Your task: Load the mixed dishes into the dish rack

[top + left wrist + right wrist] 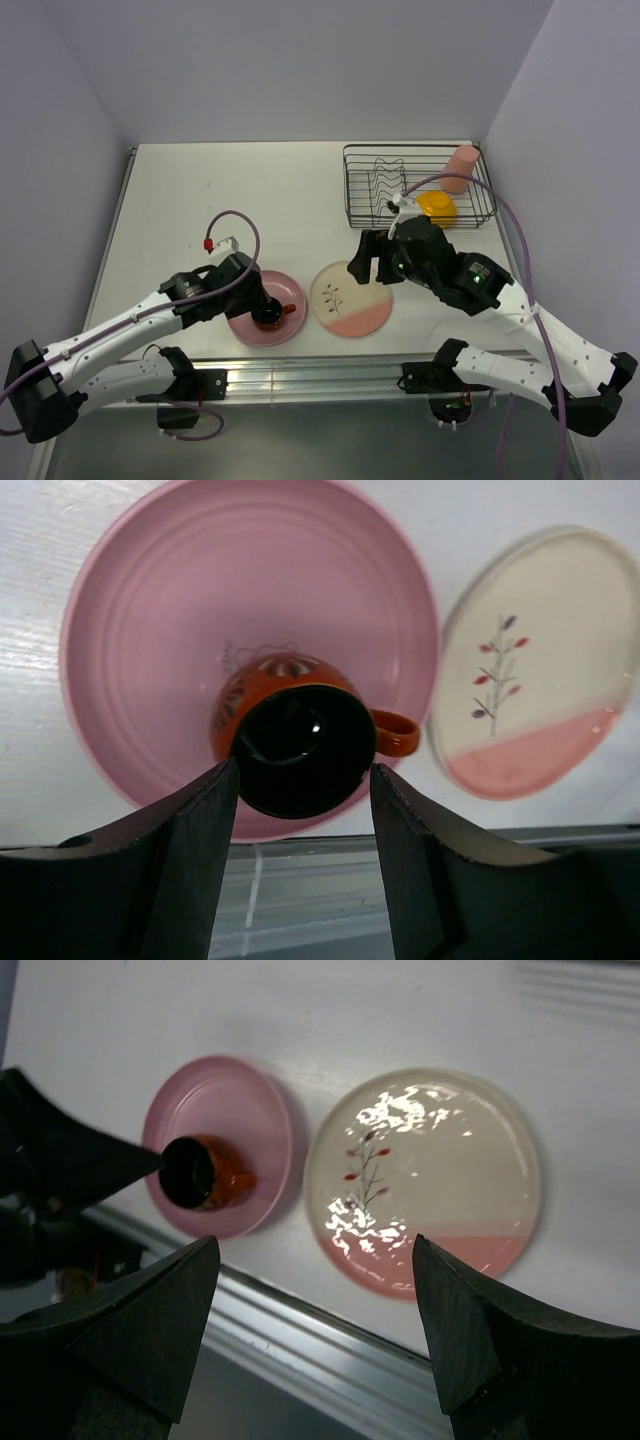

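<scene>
Jaws of the left gripper (303, 768) are closing on the cup (300, 750), one finger pressing each side of its dark rim, the handle pointing right. The cup is sitting over the near part of the pink plate (150, 630) (whether it is resting on the plate or raised off it, I cannot tell). That plate is lying flat on the table (250, 190), near its near edge.

Just right of it, not touching, the cream plate (450, 1160) is lying flat with its pink segment toward the near edge. The right gripper (315, 1245) is hovering above this plate, its jaws spread wide and gripping nothing.

At the far right of the table the rack (365, 190) is standing, the bowl (437, 207) sitting in its right part. The tumbler (461, 168) is standing upside down at the rack's far right corner.
</scene>
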